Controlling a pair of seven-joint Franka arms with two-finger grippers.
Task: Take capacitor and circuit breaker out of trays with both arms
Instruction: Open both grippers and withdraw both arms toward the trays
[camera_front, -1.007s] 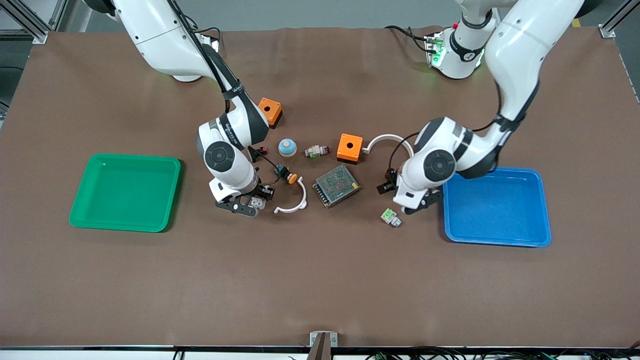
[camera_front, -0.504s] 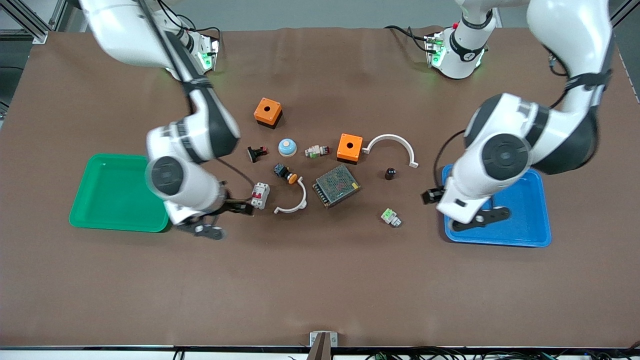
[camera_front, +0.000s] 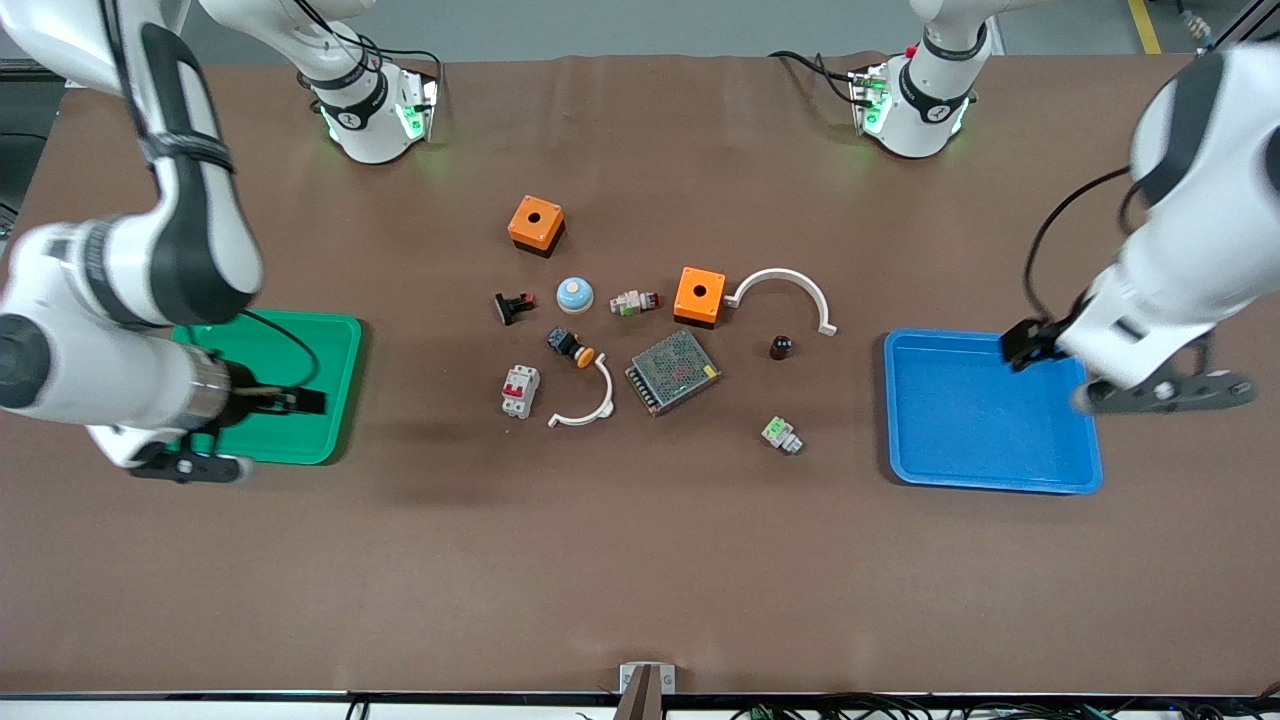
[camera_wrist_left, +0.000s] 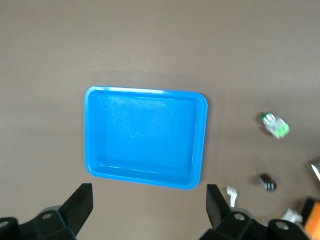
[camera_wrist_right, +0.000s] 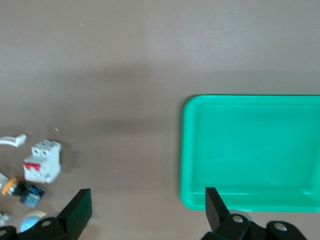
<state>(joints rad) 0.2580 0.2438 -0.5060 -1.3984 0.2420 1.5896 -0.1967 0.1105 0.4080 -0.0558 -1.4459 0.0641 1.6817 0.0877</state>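
- Your left gripper (camera_front: 1160, 392) is up in the air over the end of the blue tray (camera_front: 1040, 475) that lies toward the left arm's end of the table. Its fingers are spread wide and hold nothing.
- Your right gripper (camera_front: 185, 462) is up over the rim of the green tray (camera_front: 330, 400) that lies toward the right arm's end of the table. Its fingers are wide open too, and they are empty.
- Both trays look empty inside. So I think the job of taking the two parts out is done, and this looks like the pulling-away step.
- The next move looks small. You only need to park both arms clear of the parts in the middle, and not bump them.
- The capacitor (camera_front: 780, 347) is a tiny black round thing. It stands on the brown table between the blue tray and the metal mesh box (camera_front: 673, 371). It sits just beside one end of the white curved piece (camera_front: 783, 285). It is well apart from the tray.
- The circuit breaker (camera_front: 519, 390) is a small white-grey block with a red lever on its face. It lies flat on the table, just beside another white curved piece (camera_front: 583, 405). It is well apart from the green tray.
- The little green-and-white block (camera_front: 781, 434) lies nearer the front camera than the capacitor. It is not part of your job.
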